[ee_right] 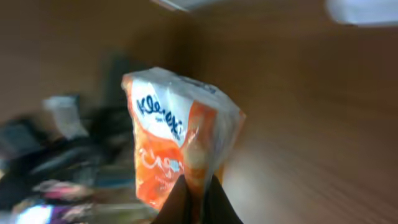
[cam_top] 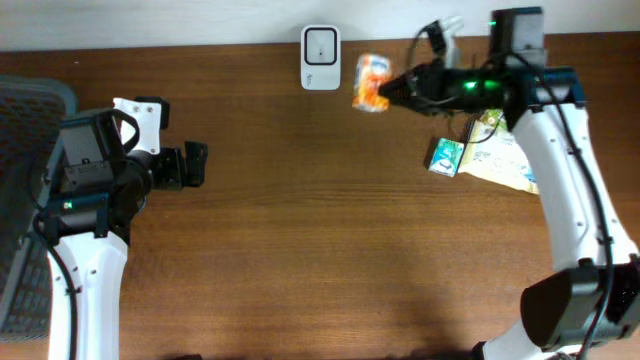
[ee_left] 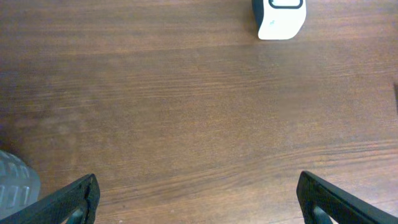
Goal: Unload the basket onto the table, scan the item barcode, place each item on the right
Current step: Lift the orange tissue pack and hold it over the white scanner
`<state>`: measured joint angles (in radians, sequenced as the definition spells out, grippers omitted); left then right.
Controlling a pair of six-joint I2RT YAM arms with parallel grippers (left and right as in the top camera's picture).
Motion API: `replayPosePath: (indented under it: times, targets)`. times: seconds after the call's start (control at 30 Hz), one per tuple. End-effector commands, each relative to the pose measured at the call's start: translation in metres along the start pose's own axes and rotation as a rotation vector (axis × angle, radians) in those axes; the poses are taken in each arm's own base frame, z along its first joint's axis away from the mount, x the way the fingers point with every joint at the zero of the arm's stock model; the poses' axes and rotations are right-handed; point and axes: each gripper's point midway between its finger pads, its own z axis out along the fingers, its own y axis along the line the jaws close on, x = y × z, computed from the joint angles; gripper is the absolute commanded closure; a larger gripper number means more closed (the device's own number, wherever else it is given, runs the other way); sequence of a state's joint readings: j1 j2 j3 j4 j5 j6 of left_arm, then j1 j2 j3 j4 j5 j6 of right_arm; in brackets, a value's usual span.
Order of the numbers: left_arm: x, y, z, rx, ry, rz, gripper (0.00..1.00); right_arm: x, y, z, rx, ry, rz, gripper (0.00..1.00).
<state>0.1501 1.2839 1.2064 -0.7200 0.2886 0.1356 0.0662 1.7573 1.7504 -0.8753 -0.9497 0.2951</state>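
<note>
- Where blur smears the right wrist view, only one thing reads clearly: a single orange-and-white tissue pack [ee_right: 177,140]. Its lower edge is pinched between the two dark fingers [ee_right: 214,208] of the right tool [ee_right: 198,193], so the jaws stand narrow on the wrapper. The shapes behind the pack are too blurred to name.
- From overhead, the right tool [cam_top: 392,88] holds the tissue pack [cam_top: 371,82] over the far part of the tabletop [cam_top: 320,230]. The pack is just to the right of the one white scanner [cam_top: 320,57]. Whether pack and scanner touch cannot be told.
- The left tool [cam_top: 196,164] stands wide, holds nothing, and is well apart from the pack.
- In the left wrist view only the tips of its two fingers [ee_left: 71,202] show, cut off by the bottom edge, with bare tabletop [ee_left: 186,112] between them.
- In that view the scanner [ee_left: 280,18] is cut off by the top edge.
- One small green box [cam_top: 446,156] and one yellowish packet [cam_top: 505,160] lie beside the right arm [cam_top: 570,170]. The arm partly covers the packet, and the print on both is too small to read.
- One grey plastic basket [cam_top: 25,110] is cut off by the left edge.
</note>
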Motion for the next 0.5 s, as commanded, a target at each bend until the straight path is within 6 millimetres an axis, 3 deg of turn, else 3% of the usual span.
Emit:
replayPosePath:
  times: [0.0,0.07,0.13,0.2,0.23,0.27,0.33,0.47]
  targets:
    - [-0.004,-0.002,-0.004,0.008,-0.014,0.018,0.01,-0.025,-0.019,-0.005,0.506,-0.119,-0.173,0.96]
    - [-0.004,-0.001,-0.004,0.007,-0.014,0.018,0.01,-0.045,-0.004,-0.015,0.726,-0.205,-0.313,0.96]
    - [-0.004,-0.002,-0.004,0.008,-0.015,0.018,0.01,-0.061,-0.008,-0.003,0.892,-0.215,-0.463,0.96]
    - [-0.004,-0.001,-0.004,0.007,-0.014,0.018,0.01,-0.083,-0.026,0.026,1.067,-0.207,-0.663,0.96]
    - [-0.004,-0.001,-0.004,0.007,-0.015,0.018,0.01,-0.1,-0.041,0.051,1.164,-0.201,-0.792,0.96]
    - [-0.004,-0.002,-0.004,0.008,-0.015,0.018,0.01,-0.111,-0.054,0.08,1.183,-0.186,-0.899,0.96]
    - [-0.004,-0.001,-0.004,0.007,-0.014,0.018,0.01,-0.125,-0.078,0.118,1.196,-0.187,-1.018,0.96]
    - [-0.004,-0.002,-0.004,0.008,-0.014,0.018,0.01,-0.138,-0.109,0.159,1.227,-0.18,-1.186,0.96]
